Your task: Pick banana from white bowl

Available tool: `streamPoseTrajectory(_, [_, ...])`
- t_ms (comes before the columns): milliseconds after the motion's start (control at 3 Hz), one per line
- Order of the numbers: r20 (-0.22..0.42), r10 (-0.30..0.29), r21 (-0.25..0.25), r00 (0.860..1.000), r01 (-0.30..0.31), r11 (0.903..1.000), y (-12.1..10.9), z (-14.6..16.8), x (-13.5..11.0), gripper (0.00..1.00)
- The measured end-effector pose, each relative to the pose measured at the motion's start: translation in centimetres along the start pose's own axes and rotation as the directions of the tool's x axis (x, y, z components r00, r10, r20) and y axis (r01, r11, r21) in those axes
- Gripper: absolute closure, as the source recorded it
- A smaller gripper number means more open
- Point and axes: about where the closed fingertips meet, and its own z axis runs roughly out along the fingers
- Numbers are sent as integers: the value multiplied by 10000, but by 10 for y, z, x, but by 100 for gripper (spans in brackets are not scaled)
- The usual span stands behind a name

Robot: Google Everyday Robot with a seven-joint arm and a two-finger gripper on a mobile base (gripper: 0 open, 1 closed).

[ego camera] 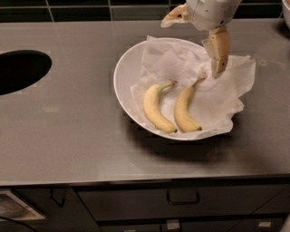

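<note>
Banana (185, 110) is found lying in the white bowl (124, 68) on crumpled white paper (229, 90), with its long stem directed toward the far right rim. A plumper banana (155, 108) is noted just beside it on the left, not touching. The gripper (191, 49) is held over the bowl's far side with its jaws spread wide. One finger (218, 50) is pointed downward near the stem tip. The white wrist (210, 11) is seen entering from the upper edge. The bowl is set on the grey counter (68, 127).
</note>
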Motion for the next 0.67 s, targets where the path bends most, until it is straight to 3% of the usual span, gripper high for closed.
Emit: streamPoseTrajectory(667, [-97, -12, 674, 10000, 18, 9977, -19, 1, 2, 0])
